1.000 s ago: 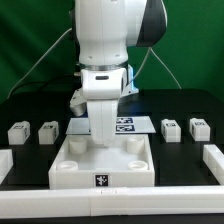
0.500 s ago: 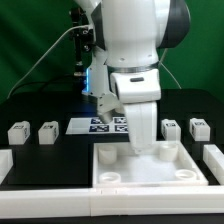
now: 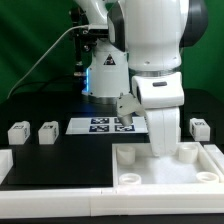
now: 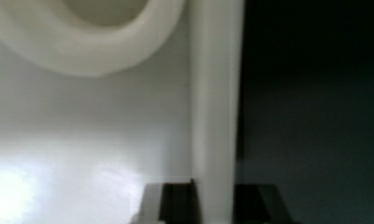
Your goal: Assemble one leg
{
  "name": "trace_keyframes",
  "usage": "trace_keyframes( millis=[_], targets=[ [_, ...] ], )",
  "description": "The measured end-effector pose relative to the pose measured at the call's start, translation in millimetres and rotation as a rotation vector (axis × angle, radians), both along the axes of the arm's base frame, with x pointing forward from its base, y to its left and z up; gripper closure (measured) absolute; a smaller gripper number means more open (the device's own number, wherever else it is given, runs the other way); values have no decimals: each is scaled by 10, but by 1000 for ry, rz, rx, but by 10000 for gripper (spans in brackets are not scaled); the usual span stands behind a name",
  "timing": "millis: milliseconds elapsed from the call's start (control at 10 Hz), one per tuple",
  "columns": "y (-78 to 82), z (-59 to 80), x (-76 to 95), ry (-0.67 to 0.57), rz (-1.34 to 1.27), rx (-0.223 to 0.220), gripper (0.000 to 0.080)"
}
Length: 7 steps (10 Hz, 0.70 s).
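The gripper stands upright over the back of the large white plastic tray with a raised rim and round sockets. In the wrist view its dark fingers sit one on each side of a thin upright wall of that tray. They look pressed against it, so I judge them to be pinching the rim, with nothing else held. No leg is in hand. The nearest small white plastic block with a black-and-white tag, the leg, rests on the black table just behind the tray at the exterior view's right. Two more such blocks lie well apart from it at the exterior view's left. The step in hand looks like placing the tray, a preparation for fitting a leg. To do it well, the tray should be kept flat on the table and set square, then released straight upward so the rim does not tip or drag. Room is tight. The long white bar runs close along the tray's front, and the tray's far side reaches the exterior view's right edge. The flat white marker board lies just behind. The open black table lies toward the exterior view's left, between the tray and the two far blocks.
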State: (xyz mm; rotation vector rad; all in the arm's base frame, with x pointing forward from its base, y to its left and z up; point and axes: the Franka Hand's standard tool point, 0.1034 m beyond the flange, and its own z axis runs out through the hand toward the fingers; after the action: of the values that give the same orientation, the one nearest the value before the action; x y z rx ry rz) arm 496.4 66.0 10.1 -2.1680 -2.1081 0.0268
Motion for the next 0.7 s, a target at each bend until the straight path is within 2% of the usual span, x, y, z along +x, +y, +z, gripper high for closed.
trace_keyframes(
  millis=[500,700],
  targets=[
    [45,0,0,-7,-1,5,732],
    [39,-4,-2,-7,-2,5,482]
  ],
)
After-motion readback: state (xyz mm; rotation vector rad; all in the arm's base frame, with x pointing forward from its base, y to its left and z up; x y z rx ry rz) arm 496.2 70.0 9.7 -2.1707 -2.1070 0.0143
